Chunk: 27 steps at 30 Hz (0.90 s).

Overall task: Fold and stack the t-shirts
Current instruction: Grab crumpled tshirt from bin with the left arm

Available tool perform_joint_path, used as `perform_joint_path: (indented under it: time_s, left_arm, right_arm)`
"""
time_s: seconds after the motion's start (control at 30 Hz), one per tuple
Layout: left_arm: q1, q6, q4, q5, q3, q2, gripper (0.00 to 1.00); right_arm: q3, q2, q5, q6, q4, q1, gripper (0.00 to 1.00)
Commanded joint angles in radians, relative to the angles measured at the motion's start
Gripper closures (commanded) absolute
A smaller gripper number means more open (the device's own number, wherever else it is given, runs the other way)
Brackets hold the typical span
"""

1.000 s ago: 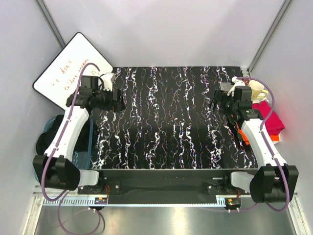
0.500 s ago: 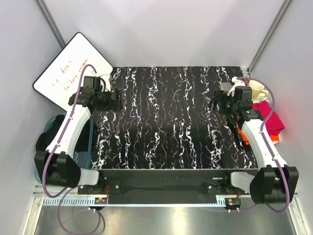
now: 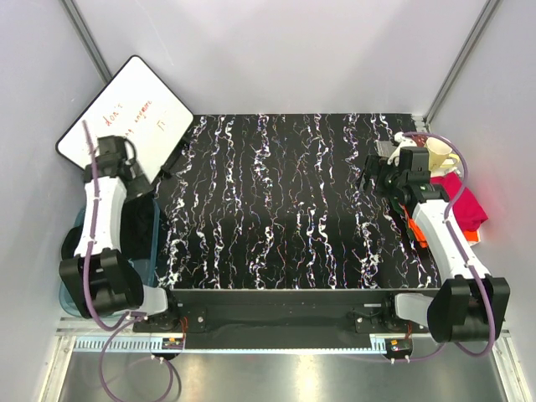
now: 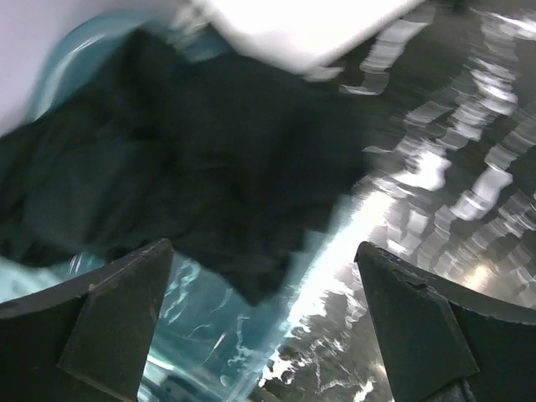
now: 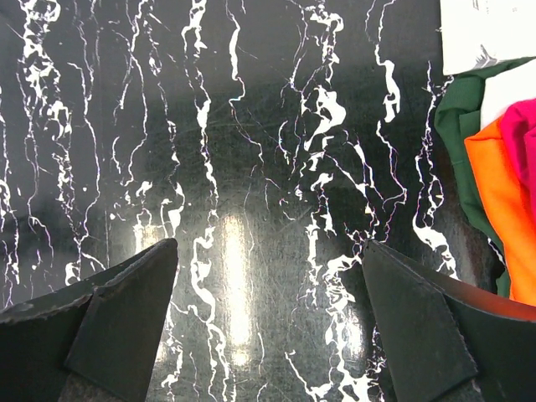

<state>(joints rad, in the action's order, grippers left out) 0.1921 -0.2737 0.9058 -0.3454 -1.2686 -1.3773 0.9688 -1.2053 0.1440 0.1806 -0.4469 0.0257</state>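
Two grippers, both empty. My left gripper (image 4: 261, 251) hangs with its fingers spread wide above the black t-shirt (image 4: 167, 151), which lies bunched in a teal bin (image 4: 71, 54) off the table's 9 o'clock edge. My right gripper (image 5: 270, 251), just as wide apart, hovers over the bare marbled table (image 5: 251, 126). The pink t-shirt (image 5: 521, 134) and orange piece (image 5: 502, 209) are heaped at 3 o'clock, on top of a green cloth (image 5: 456, 142).

No folding has begun. The left wrist view is blurred, so a descent here could pinch several crumpled layers at once, or snag the cloth on the bin's rim as it lifts. A whiteboard (image 3: 126, 109) leans near the bin at 10 o'clock and could be clipped. On the right, a cream mug (image 3: 440, 155) stands beside the pile and could be tipped.
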Motion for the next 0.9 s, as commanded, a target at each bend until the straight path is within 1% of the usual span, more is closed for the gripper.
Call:
perform_joint_path:
  time_s: [0.0,0.13,0.27,0.37,0.4,0.43,0.5,0.63,0.87]
  left_arm:
    - [0.154,-0.073,0.022,0.006,0.060,-0.017,0.01]
    - [0.242,-0.114,0.018,-0.004,0.089,-0.081,0.01]
    - [0.280,-0.140,0.019,-0.020,0.098,-0.164,0.01]
    - [0.283,-0.147,0.007,-0.084,0.097,-0.178,0.01]
    - [0.285,-0.147,0.007,-0.104,0.091,-0.175,0.01]
    - [0.288,-0.148,0.008,-0.156,0.086,-0.172,0.01]
    - [0.290,-0.151,0.008,-0.191,0.075,-0.151,0.01]
    - [0.290,-0.153,-0.005,-0.211,0.075,-0.134,0.01]
    - [0.283,-0.157,-0.033,-0.254,0.109,-0.052,0.01]
  right_arm:
    - [0.077,-0.036,0.012,-0.010,0.004,0.017,0.00]
    - [0.103,-0.071,0.020,-0.010,0.002,0.028,0.00]
    - [0.129,-0.102,0.026,-0.009,0.001,0.040,0.00]
    - [0.143,-0.117,0.028,-0.012,-0.001,0.046,0.00]
    - [0.145,-0.122,0.028,-0.012,-0.003,0.046,0.00]
    - [0.149,-0.123,0.028,-0.013,-0.003,0.048,0.00]
    - [0.151,-0.128,0.029,-0.010,-0.003,0.051,0.00]
    - [0.154,-0.143,0.035,-0.006,-0.007,0.052,0.00]
    - [0.180,-0.184,0.042,-0.004,-0.018,0.069,0.00]
